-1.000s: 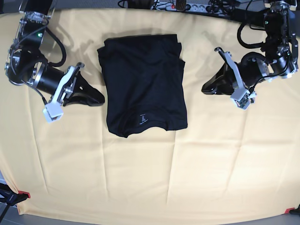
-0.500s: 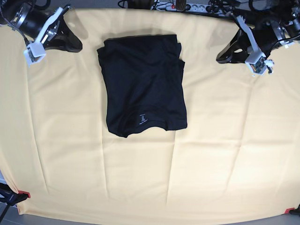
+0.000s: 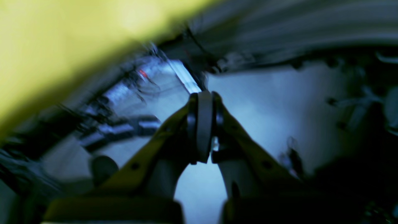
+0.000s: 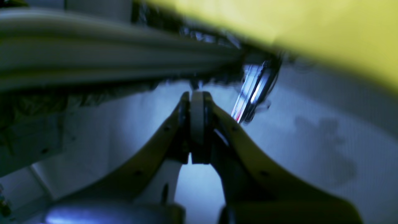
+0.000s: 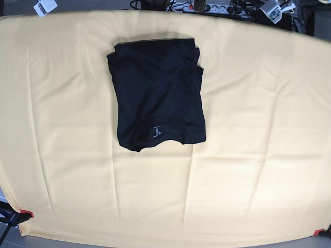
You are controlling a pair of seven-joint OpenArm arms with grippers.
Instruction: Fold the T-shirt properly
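Note:
The black T-shirt point(image 5: 158, 93) lies folded into a tall rectangle on the yellow table cloth point(image 5: 248, 155), slightly left of centre and toward the far edge, with its pale label mark point(image 5: 157, 131) near the lower end. Both arms have pulled off the table top; only a white tip point(image 5: 44, 6) shows at the upper left and another point(image 5: 274, 7) at the upper right. In the left wrist view my left gripper point(image 3: 203, 102) is shut on nothing, pointing past the cloth's edge. My right gripper point(image 4: 196, 101) is likewise shut and empty in the right wrist view.
Cables and a power strip point(image 5: 207, 7) lie beyond the table's far edge. Red clamps hold the cloth at the near left corner point(image 5: 25, 214) and the near right corner point(image 5: 319, 232). Both wrist views are blurred, showing floor and a strip of yellow cloth point(image 3: 46, 46).
Both arms have swung up and back from beside the T-shirt to beyond the far corners of the table. The T-shirt has not moved.

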